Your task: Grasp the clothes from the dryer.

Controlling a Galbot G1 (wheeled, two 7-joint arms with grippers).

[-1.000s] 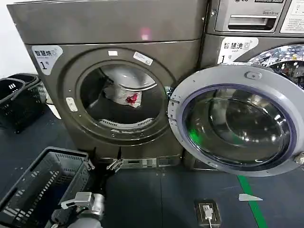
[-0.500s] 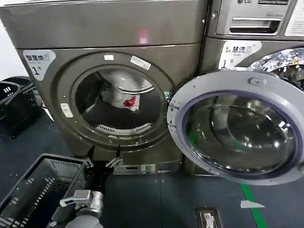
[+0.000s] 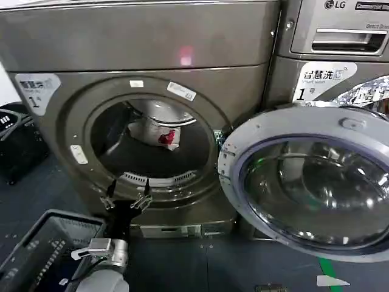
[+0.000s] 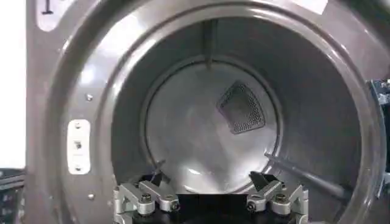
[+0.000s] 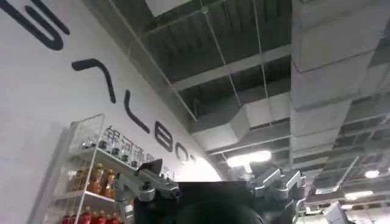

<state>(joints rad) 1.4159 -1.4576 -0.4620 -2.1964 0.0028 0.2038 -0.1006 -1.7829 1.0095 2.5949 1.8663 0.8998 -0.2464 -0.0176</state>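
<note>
Your left gripper (image 3: 127,196) hovers at the lower rim of the dryer (image 3: 55,45), jaws apart and empty. The clothes (image 3: 155,132) lie deep in the drum, untouched. You have yet to reach in, grasp and withdraw. Right gripper (image 5: 210,185) points ceilingward, jaws apart.

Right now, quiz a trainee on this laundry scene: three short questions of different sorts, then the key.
1. True or false: the round glass door of the bronze-grey metal dryer stands open.
2. Where does the small white fabric bundle with a red patch lie? A) in the drum B) in the dark plastic basket C) on the floor
3. Fill in: the left gripper, open, is raised before the dryer's lower ____.

Key: 1 true; 2 A; 3 rim.
</note>
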